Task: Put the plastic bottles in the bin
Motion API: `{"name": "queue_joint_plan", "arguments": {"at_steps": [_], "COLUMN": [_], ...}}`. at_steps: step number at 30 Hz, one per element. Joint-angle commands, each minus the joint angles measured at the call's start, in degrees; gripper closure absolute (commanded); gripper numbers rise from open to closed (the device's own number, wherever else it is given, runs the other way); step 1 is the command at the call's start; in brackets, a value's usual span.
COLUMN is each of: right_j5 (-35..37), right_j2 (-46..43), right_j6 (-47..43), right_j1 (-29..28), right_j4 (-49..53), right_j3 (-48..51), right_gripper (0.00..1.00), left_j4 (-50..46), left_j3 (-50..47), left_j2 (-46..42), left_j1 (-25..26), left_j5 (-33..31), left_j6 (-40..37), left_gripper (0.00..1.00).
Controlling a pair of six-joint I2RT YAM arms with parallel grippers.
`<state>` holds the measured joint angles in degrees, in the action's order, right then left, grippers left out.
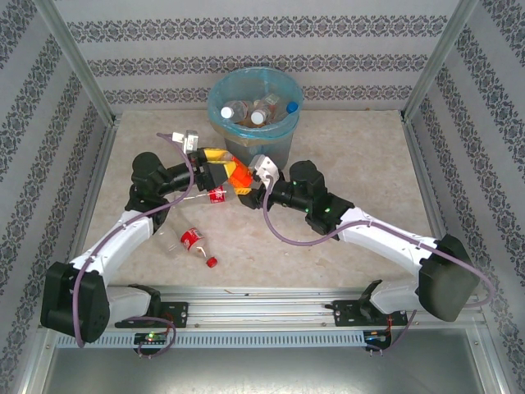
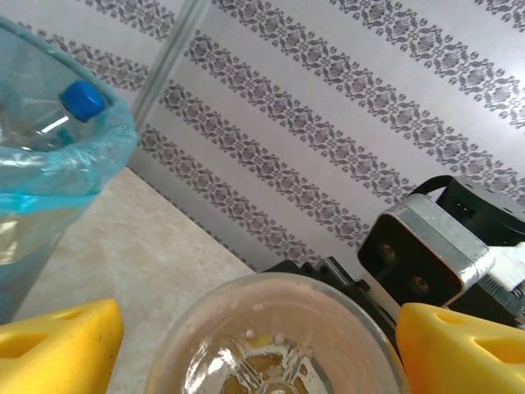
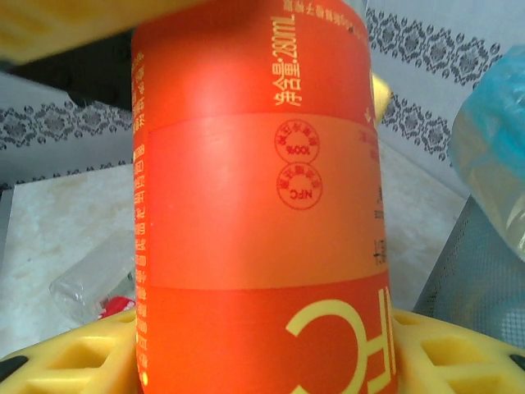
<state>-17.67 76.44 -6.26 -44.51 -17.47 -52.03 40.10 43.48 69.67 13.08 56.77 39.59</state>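
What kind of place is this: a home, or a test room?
Probably a robot test cell, not a home: left arm and right arm bolted to a rail, metal frame posts, wallpapered panels around the table.

Tabletop (image 1: 369, 156): beige, marbled.
Walls (image 1: 164, 45): striped patterned wallpaper, 9, 12, 3 o'clock.
Frame posts (image 1: 80, 70): 2, 11 and 1 o'clock.
Rail (image 1: 262, 305): metal, 6 o'clock.

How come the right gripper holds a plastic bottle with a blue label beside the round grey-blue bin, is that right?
The label is orange, not blue. The right wrist view shows the right gripper holding the orange-labelled plastic bottle beside the round grey-blue bin.
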Motion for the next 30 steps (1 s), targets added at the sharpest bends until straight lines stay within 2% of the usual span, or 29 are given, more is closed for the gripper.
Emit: {"name": "queue_joint_plan", "arguments": {"at_steps": [1,4,9,12,14,16,19,21,25,30], "right_j5": [-0.6,-1.5,-1.3,-1.1,-0.5,1.3,5.7,8.2,13.6,21.3], "right_j2": [-1.6,-2.1,-2.9,-2.8,-2.7,-2.8,-3.7,-5.0,-8.9,-14.0], "right_j6": [1.2,1.2,1.1,1.1,0.9,0.4,-1.2,-1.8,-2.7,-5.0], "right_j1": [-0.5,-0.6,-1.1,-1.5,-1.9,-2.6,-3.8,-4.0,-4.1,-4.0], "right_j4": [-3.6,-3.3,-3.2,-3.3,-3.1,-3.2,-2.6,-1.9,-2.1,-0.1], "right_j3": [-1.1,-1.6,-1.1,-1.1,-1.2,-1.1,-0.8,0.0,3.5,6.6], "right_gripper": [0.54,0.54,0.52,0.50,0.43,0.31,0.15,0.10,0.06,0.04], "left_j4": [5.6,5.6,8.0,9.9,11.1,11.1,10.4,9.0,4.3,-1.4], "left_j3": [0.6,0.7,0.4,0.5,0.5,0.9,1.6,2.3,5.6,10.0], "left_j2": [0.1,0.0,-0.6,-0.9,-1.1,-1.2,-1.0,-0.7,0.6,2.0], "left_j1": [0.4,0.4,0.4,0.4,0.4,0.4,0.4,0.4,0.4,0.4], "left_j5": [2.2,2.3,1.3,0.8,0.5,0.0,-1.4,-3.0,-5.6,-11.6], "left_j6": [2.8,2.8,4.2,5.8,6.7,6.7,5.7,5.2,3.5,0.4], "left_gripper": [0.10,0.15,0.39,0.49,0.58,0.66,0.71,0.82,0.99,1.00]}}
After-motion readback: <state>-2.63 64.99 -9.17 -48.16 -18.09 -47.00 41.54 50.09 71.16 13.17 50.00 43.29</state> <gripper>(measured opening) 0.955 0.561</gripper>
